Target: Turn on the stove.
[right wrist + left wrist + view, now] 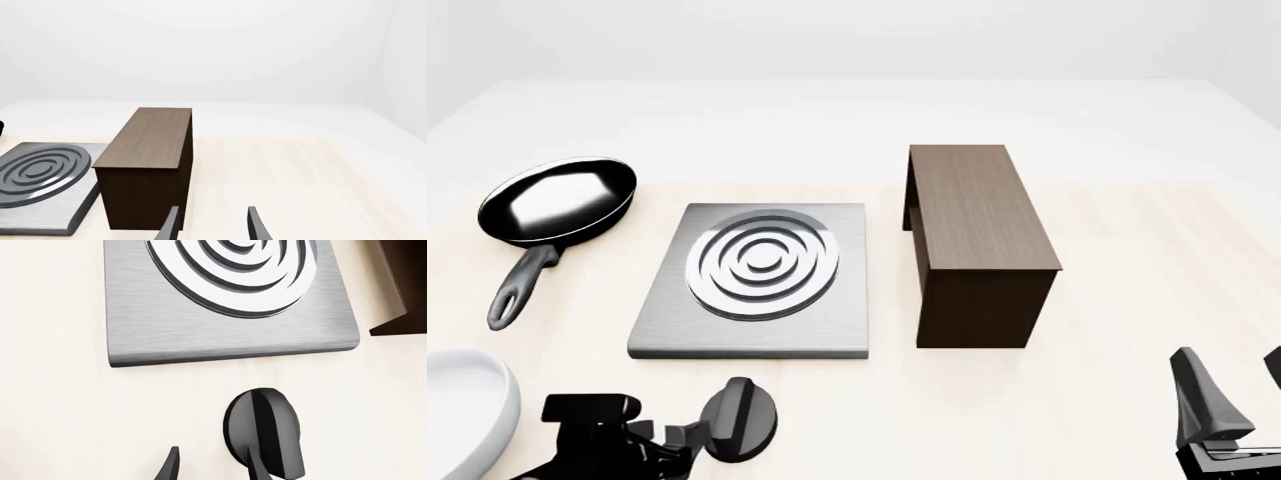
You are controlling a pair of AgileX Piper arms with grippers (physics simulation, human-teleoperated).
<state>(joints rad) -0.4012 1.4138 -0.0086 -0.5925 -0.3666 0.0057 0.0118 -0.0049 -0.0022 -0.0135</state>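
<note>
Stove knob sits near the slab; left gripper open beside it, right gripper open.

No readable text, labels or numbers anywhere.

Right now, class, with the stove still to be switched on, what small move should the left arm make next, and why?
Probably ease the left hand slightly forward so its fingers straddle the knob's raised ridge, then close. In the left wrist view the fingers are open: one overlaps the knob, the other sits beside it, nothing gripped yet. The knob lies on the table in front of the stove.
</note>
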